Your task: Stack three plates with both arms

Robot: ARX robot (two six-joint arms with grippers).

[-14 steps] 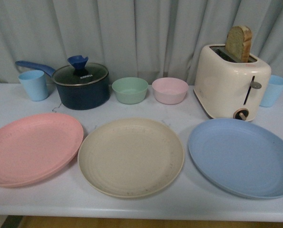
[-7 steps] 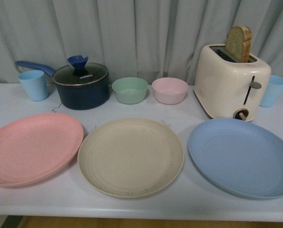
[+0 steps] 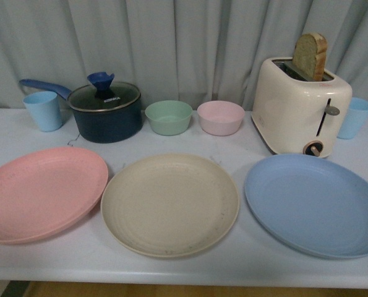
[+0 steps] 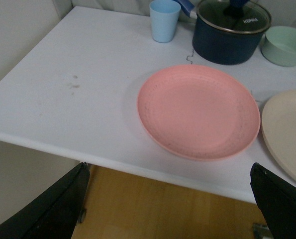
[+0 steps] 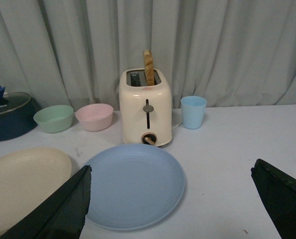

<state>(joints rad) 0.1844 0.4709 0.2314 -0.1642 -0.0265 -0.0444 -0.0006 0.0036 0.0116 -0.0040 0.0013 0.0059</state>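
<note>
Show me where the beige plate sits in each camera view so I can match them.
Front view: beige plate at centre, between pink plate and blue plate.
Left wrist view: beige plate partly cut off by the frame, next to pink plate.
Right wrist view: beige plate partly cut off, next to blue plate.
Shared landmark: green bowl, behind the plates in all three views.

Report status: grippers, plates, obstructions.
Left gripper open, right gripper open, both empty. Pink plate, beige plate, blue plate flat in a row, none stacked. Nothing on them; toaster close behind blue.
</note>
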